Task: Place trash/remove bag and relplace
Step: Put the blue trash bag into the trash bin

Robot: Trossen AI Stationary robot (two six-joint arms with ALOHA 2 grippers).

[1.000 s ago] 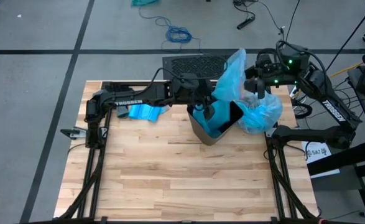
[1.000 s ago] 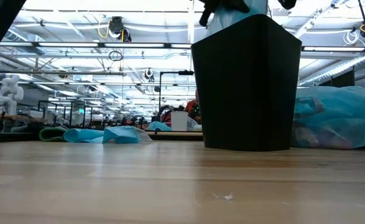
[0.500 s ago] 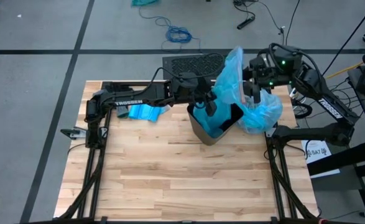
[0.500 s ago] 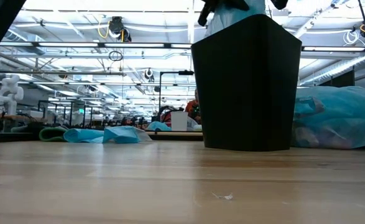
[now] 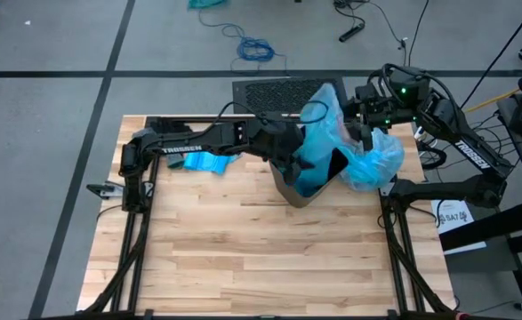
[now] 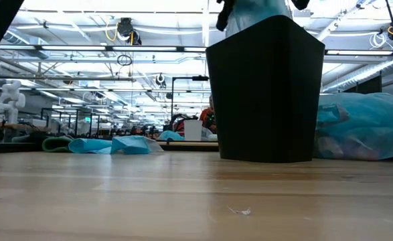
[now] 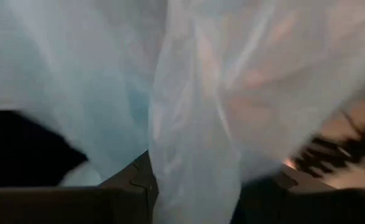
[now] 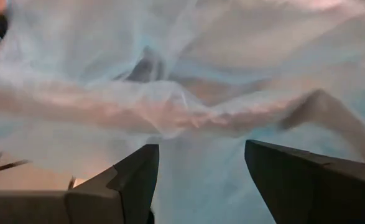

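Note:
A black bin (image 5: 298, 194) (image 6: 266, 94) stands upright on the wooden table's far middle. A thin blue bag (image 5: 321, 116) is loosely bunched over its mouth and partly down inside. My left gripper (image 5: 289, 160) is at the bin's left rim, open, with the bag's film (image 7: 107, 74) filling its wrist view. My right gripper (image 5: 367, 133) stands open at the bag's far right side, the film (image 8: 188, 93) spread just ahead of its fingers. A filled, pale blue bag (image 5: 372, 164) (image 6: 363, 127) lies on the table right of the bin, with trash showing dimly through it. My left gripper has a hanging fold of the blue bag (image 7: 194, 180) running down between its open fingers, above the bin's mouth. I cannot tell whether the film touches either finger.
A flat stack of folded blue bags (image 5: 203, 162) (image 6: 109, 144) lies at the table's far left beside the left arm. A dark perforated box (image 5: 274, 91) sits behind the bin. The table's near half (image 5: 243, 258) is bare wood.
The blue bag's upper part, which stood tall above the bin, has sagged lower and slumped toward the left gripper. The left wrist has rolled and tipped a little at the bin's rim. The right wrist has rolled slightly beside the bag.

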